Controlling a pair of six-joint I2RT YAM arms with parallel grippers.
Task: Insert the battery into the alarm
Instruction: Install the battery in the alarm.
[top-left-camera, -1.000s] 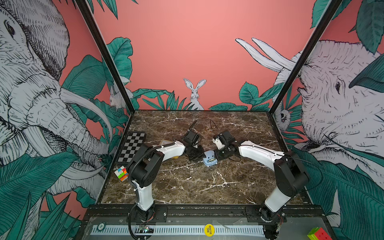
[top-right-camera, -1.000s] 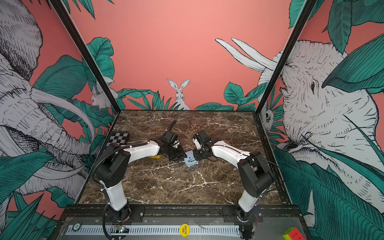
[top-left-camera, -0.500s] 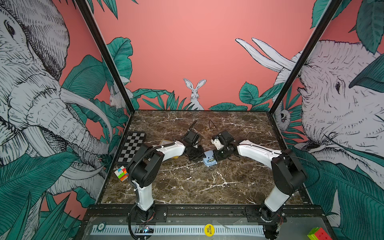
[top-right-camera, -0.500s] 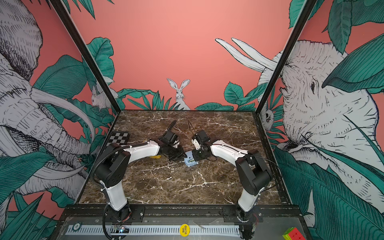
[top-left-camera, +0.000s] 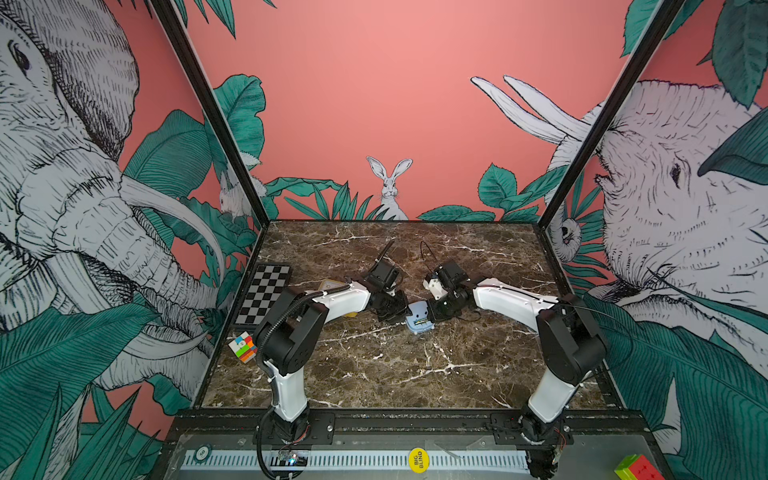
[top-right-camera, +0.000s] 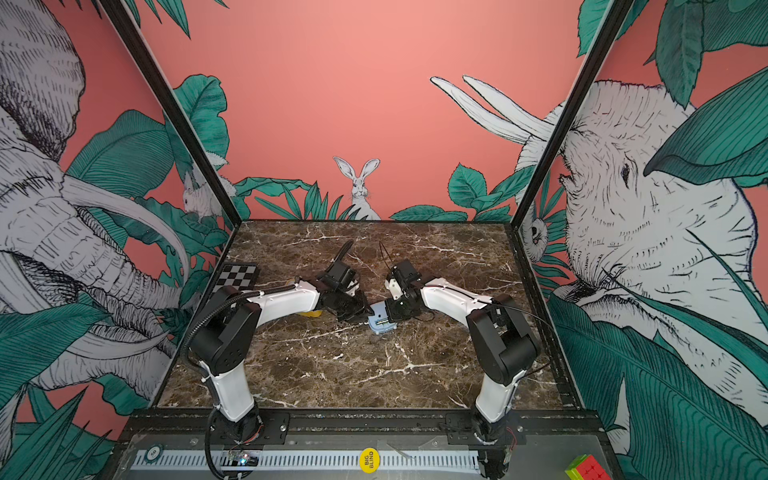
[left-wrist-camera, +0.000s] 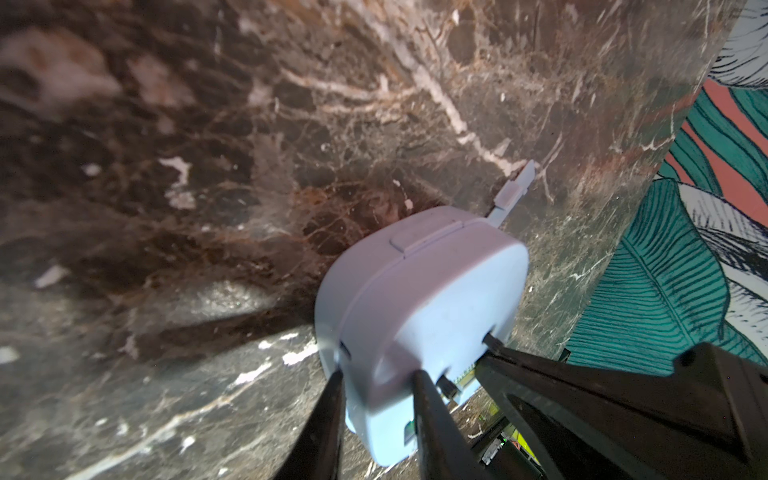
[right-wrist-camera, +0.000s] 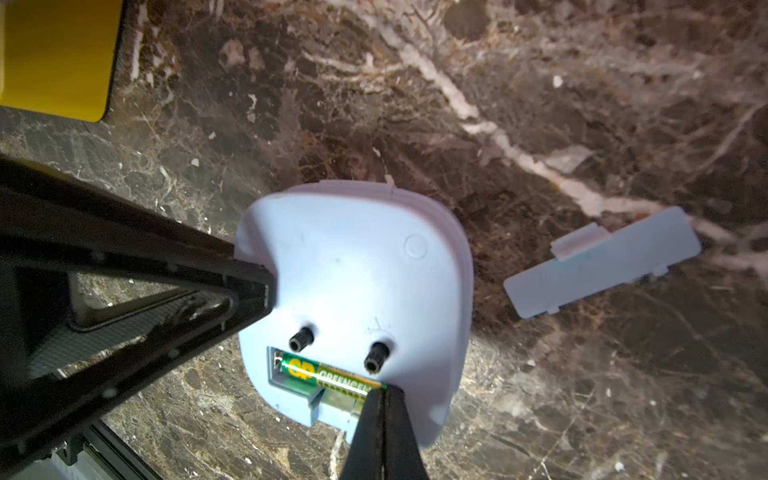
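Mid-table in both top views, we see the alarm (top-left-camera: 419, 319) lying back-up on the marble table (top-left-camera: 415, 374), between the left gripper (top-left-camera: 400, 311) and the right gripper (top-left-camera: 433, 316). Both arms reach it about equally. Jaws are too small to read here. The cell walls stand well apart from the work, so there is room to move.

Left wrist view: the left gripper's fingers (left-wrist-camera: 332, 407) straddle the alarm's side wall and are clamped on it, bracing the body on the table. The loose battery cover (left-wrist-camera: 513, 191) lies beyond the alarm, apart from it.

Right wrist view: the battery (right-wrist-camera: 328, 376) lies in the open compartment just beside the two black knobs (right-wrist-camera: 301, 338), long axis along the slot. The right gripper is pinched fully shut and holds nothing, its tips resting on one end of the battery. That end may sit slightly proud, but the tips hide it, so we can't be sure.

We judge the step in hand is pressing that end down to seat it: the right arm pushes, the left only steadies. The marble looks slick, so the alarm would likely skate without the clamp.
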